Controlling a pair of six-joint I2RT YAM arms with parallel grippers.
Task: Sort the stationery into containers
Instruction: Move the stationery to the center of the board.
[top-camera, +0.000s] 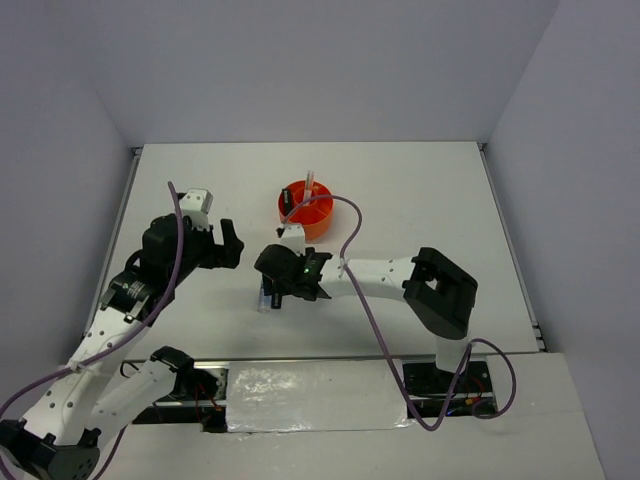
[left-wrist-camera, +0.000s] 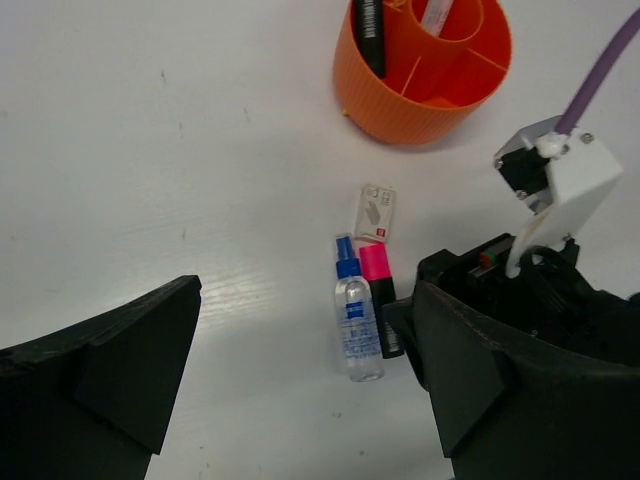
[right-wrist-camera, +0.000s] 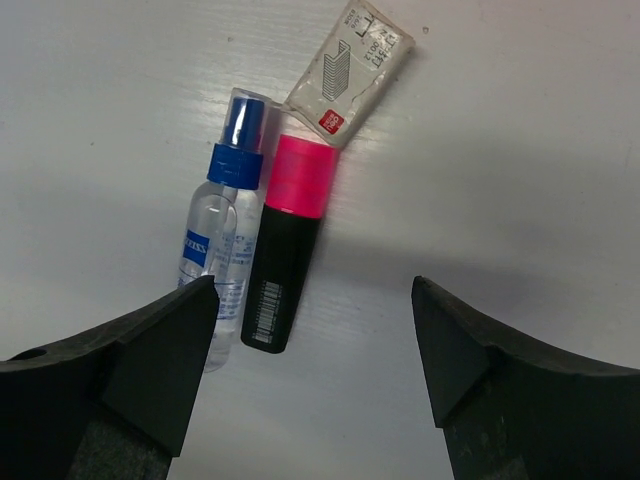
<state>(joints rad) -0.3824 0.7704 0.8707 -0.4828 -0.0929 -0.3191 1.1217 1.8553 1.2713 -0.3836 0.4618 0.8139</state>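
A pink-black highlighter lies flat on the white table beside a blue-capped clear small bottle, with a small white packet at their far end. All three also show in the left wrist view: highlighter, bottle, packet. My right gripper is open and empty, hovering just above them with the highlighter's black end near its left finger. The orange organiser stands beyond, holding a black marker and a white pen. My left gripper is open and empty, raised to the left.
In the top view the organiser stands mid-table, just behind the right gripper. The left gripper is left of it. The right arm's purple cable loops over beside the organiser. White walls close the table at the back and sides.
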